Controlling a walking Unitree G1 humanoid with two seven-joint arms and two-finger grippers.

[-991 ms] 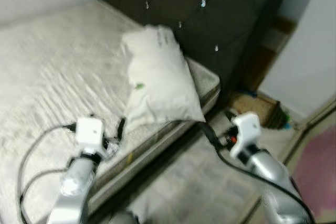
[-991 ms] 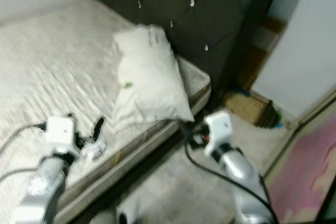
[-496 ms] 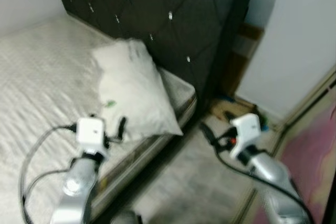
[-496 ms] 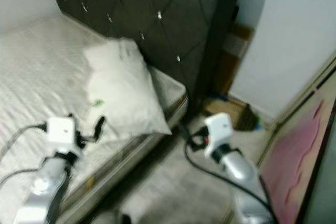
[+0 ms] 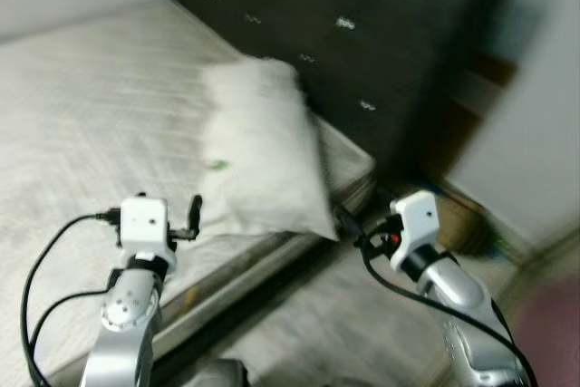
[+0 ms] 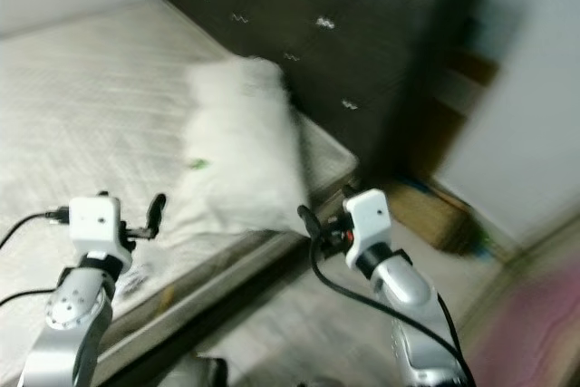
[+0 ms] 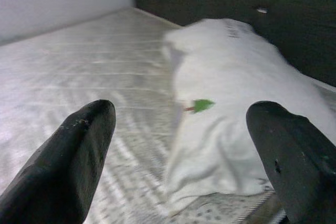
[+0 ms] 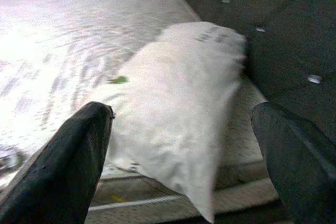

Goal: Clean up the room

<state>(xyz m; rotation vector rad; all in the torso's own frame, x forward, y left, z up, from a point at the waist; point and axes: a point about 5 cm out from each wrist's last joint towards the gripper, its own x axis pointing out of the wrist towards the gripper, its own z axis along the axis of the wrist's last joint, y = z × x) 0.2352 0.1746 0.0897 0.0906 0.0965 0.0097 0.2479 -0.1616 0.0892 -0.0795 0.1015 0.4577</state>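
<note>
Bedroom corner, blurred: in the left eye view a bare mattress [image 5: 82, 106] runs back to a dark tufted headboard [image 5: 362, 33], with a pale wall on the far left. A white pillow [image 5: 263, 165] lies at the head end, its near corner hanging over the mattress's right edge, which looks like the thing to straighten. The left gripper [image 5: 194, 215] hangs over the mattress just near and left of the pillow. The right gripper [image 5: 349, 224] is out past the bed's right edge, above the floor [image 5: 344, 314], close to the pillow's overhanging corner.

The right eye view gives the same layout; a brown box-like shape [image 6: 435, 210] sits on the floor to the right of the headboard, too smeared to identify. The bed frame's edge lies between the right arm and the pillow.

In the left wrist view the two black fingers [image 7: 68, 161] are spread wide and empty, aimed at the pillow, which carries a small green mark [image 7: 202, 105].

In the right wrist view the fingers [image 8: 68, 161] are likewise wide apart with nothing between them, framing the pillow's drooping end. Both arms are held in the same pose as the robot turns, not reaching for it.
</note>
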